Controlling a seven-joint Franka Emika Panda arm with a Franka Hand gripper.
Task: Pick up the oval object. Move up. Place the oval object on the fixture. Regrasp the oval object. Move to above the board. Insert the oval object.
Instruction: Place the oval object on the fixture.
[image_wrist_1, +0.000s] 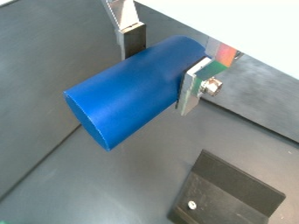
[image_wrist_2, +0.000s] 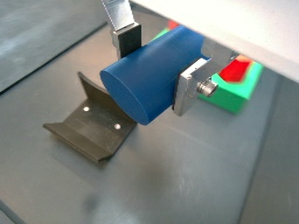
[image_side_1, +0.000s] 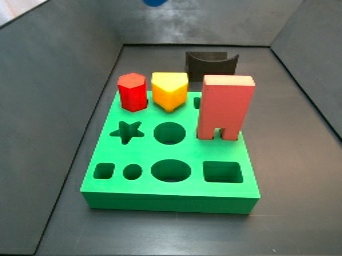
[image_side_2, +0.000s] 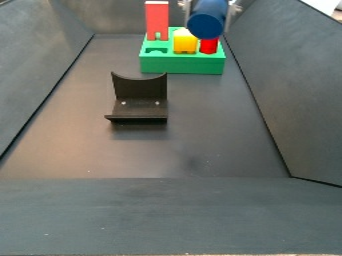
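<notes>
Gripper (image_wrist_2: 158, 63): raised above the floor, fingers (image_wrist_1: 193, 86) clamped on the oval object (image_wrist_1: 131, 90).
Oval object: held lying sideways, above the fixture (image_wrist_2: 93, 125).
Board (image_side_1: 171, 155): well apart.

The dark-blue oval-section peg (image_wrist_1: 128, 94) is off the floor, lying on its side between the gripper (image_wrist_1: 163, 59) fingers, whose silver plates press its rounded flanks; both wrist views show one smooth flat end face turned toward the camera. In a side view the peg (image_side_2: 206, 22) hangs high above the far end of the floor, in front of the green board. The black fixture (image_side_2: 136, 98), an L-shaped bracket with a curved notch in its upright, stands bare near the middle of the dark floor. The bright-green square board (image_side_1: 170, 155), cut with star, round, oval and square holes, lies flat on the floor toward its far end.
</notes>
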